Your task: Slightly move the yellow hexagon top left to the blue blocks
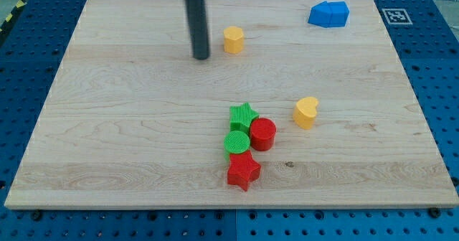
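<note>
The yellow hexagon (233,39) stands on the wooden board near the view's top, a little left of centre. My tip (201,56) is just to its left and slightly lower, apart from it by a small gap. The blue blocks (329,14) sit joined together at the view's top right, far to the right of the hexagon.
A yellow heart (306,112) lies right of centre. A cluster sits below centre: green star (243,115), red cylinder (263,133), green cylinder (237,143), red star (243,171). The board's edge (229,206) runs along the view's bottom.
</note>
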